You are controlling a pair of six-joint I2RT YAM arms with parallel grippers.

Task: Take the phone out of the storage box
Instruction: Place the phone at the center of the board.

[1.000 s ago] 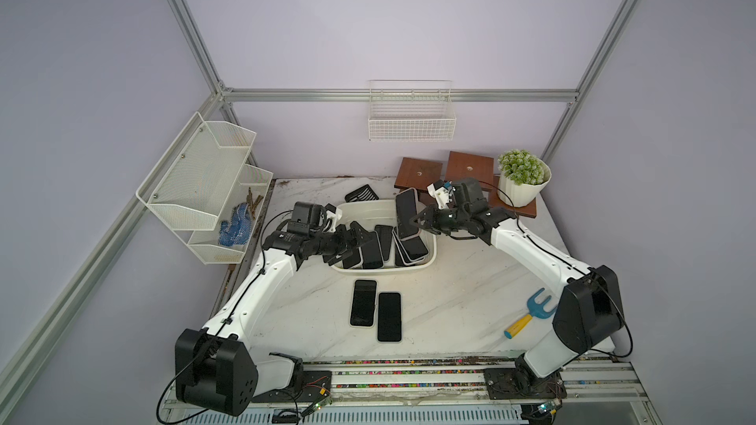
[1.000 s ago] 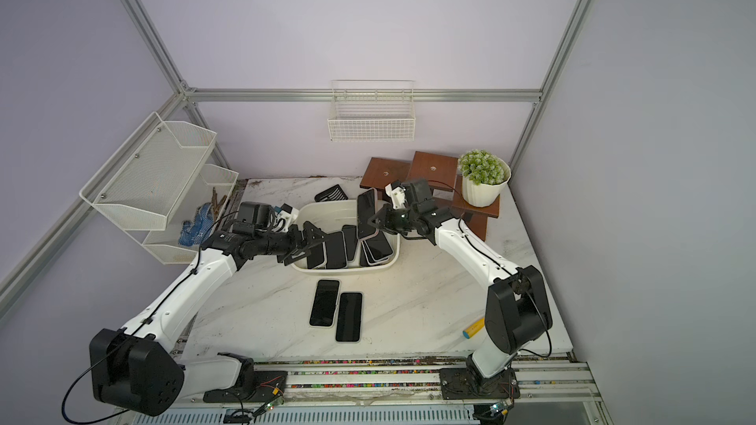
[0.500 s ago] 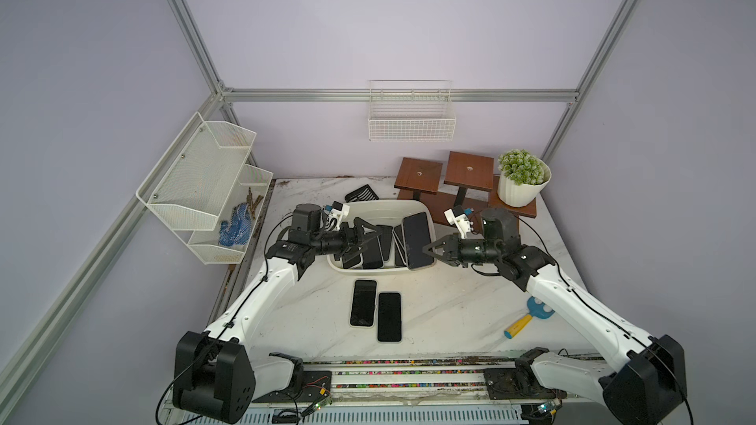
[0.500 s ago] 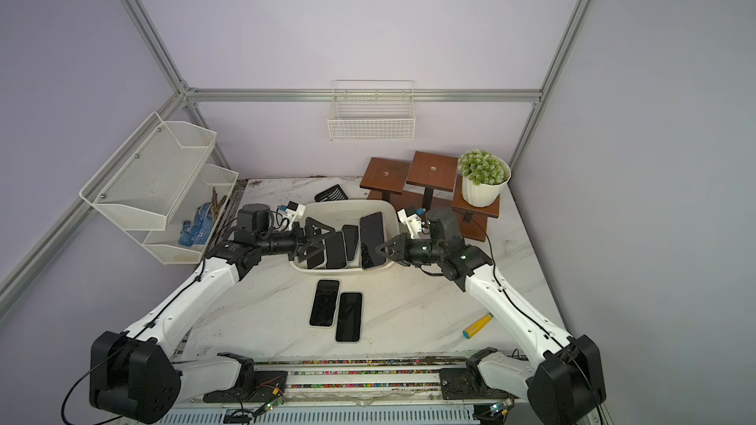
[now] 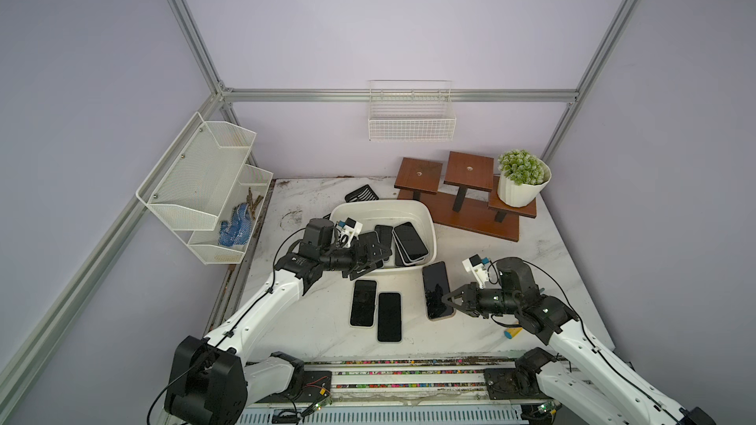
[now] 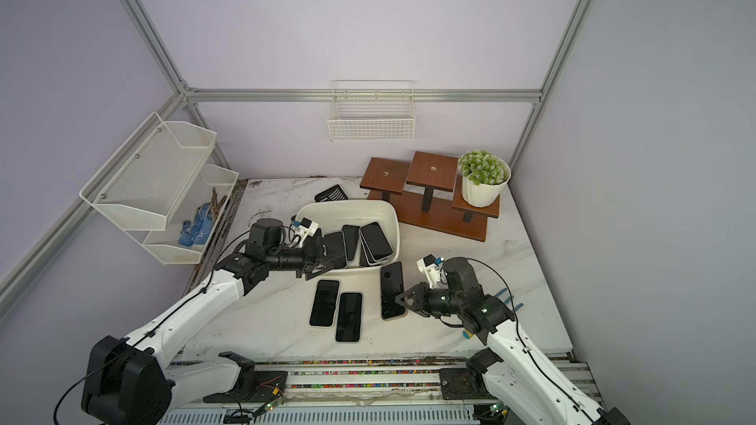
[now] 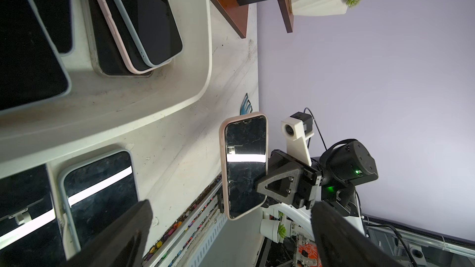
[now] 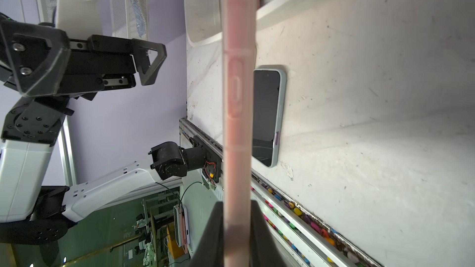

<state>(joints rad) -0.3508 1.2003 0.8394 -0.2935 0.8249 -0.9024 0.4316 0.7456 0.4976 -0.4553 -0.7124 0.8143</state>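
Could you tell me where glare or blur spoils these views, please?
Left wrist view: a bright strip of glare crosses the held pink-cased phone and a pale-cased phone on the table; the left pincer's fingers are dark and out of focus. Right wrist view: the pink-cased phone's edge, close to the lens, is blurred and hides part of the scene. Both top views: sharp and evenly lit.

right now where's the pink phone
In both top views, the right pincer holds the pink phone just in front of the white box, right of two phones on the table.
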